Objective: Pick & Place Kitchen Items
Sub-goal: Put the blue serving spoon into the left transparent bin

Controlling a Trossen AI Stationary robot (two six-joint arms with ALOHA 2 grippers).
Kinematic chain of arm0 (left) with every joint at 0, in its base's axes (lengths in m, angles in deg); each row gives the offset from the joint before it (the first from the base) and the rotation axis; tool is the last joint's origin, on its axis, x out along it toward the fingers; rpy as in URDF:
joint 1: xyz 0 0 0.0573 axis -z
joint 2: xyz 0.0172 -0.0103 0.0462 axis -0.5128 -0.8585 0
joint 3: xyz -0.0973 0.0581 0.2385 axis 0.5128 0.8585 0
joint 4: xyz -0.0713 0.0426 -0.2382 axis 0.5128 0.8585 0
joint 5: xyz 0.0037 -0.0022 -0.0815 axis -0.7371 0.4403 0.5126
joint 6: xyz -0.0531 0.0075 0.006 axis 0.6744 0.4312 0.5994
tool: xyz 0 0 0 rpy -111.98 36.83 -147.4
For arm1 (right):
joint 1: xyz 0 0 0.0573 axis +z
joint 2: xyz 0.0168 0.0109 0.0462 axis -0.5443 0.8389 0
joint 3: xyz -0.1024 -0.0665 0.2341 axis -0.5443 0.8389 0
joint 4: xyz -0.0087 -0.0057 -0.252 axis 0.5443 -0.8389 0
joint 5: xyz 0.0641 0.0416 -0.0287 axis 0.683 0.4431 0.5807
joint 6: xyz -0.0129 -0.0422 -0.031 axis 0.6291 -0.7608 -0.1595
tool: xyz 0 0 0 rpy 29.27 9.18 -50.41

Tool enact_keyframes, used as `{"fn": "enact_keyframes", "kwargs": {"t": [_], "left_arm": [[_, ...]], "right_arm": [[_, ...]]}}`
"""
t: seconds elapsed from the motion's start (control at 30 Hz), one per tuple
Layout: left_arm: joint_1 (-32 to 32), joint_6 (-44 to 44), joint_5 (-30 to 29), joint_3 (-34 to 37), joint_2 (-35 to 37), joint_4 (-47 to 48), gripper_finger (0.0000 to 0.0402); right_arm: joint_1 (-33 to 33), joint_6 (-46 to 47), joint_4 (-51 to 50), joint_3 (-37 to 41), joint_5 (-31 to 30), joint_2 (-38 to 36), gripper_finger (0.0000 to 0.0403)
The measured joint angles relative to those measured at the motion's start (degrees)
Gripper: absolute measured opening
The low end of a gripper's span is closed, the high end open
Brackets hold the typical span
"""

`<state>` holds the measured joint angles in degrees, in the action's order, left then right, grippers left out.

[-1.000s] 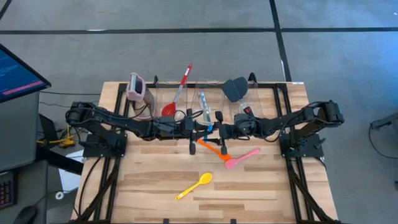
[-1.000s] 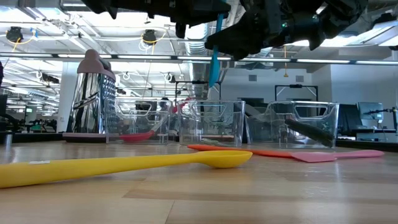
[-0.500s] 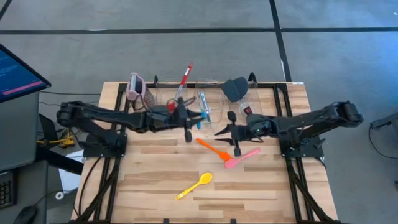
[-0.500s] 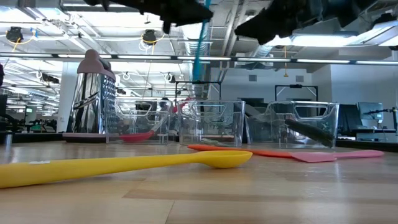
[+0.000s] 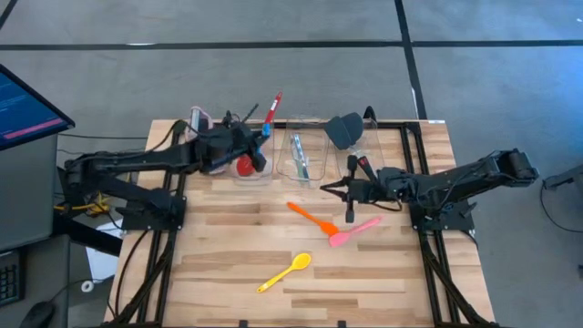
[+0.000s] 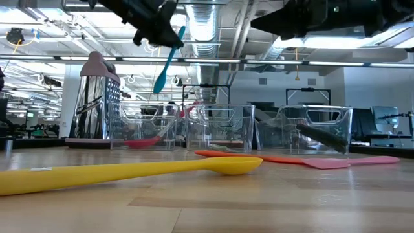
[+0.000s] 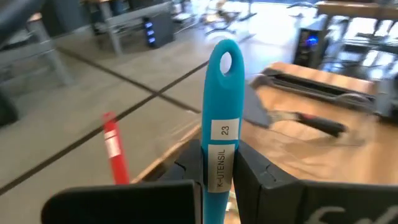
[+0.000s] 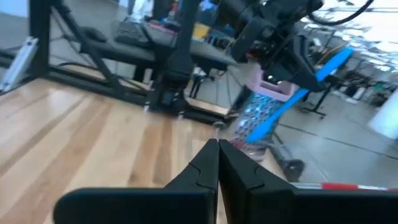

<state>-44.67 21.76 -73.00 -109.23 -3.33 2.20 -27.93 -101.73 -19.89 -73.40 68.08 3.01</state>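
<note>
Left gripper [image 7: 219,177] clamping one blue spoon [image 7: 221,118], three bins [image 6: 223,126]

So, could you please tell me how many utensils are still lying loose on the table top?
3: an orange spatula mid-table, a pink spatula just right of it, and a yellow spoon nearer the front edge. None look hidden.

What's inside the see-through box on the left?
The left bin holds one red utensil. From above, the left gripper, holding the blue spoon, covers part of it.
</note>
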Motion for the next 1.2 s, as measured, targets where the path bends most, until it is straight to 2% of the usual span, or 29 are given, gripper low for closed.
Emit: {"fn": "enact_keyframes", "kwargs": {"t": [0.2,0.43,0.6,0.87,1.2], "left_arm": [[-7.51,6.58,-0.19,-0.02,-1.91,2.16,0.0020],[-14.53,11.40,-0.14,-0.02,-6.80,5.26,0.0020],[-17.97,15.06,3.28,-0.02,-11.81,5.07,0.0020],[-20.89,18.41,3.68,-0.02,-18.74,4.98,0.0020],[-22.37,20.28,4.00,-0.02,-20.07,4.73,0.0020]], "right_arm": [[-1.42,-1.51,2.46,2.00,-0.74,-1.20,0.0001],[0.27,-4.62,2.19,2.11,-1.94,-0.91,0.0001],[0.30,-4.60,2.17,2.11,-3.21,-1.47,0.0000],[0.35,-4.60,1.77,2.11,-3.18,-1.47,0.0000],[0.35,-4.60,1.72,2.11,-2.98,-1.47,0.0000]]}}
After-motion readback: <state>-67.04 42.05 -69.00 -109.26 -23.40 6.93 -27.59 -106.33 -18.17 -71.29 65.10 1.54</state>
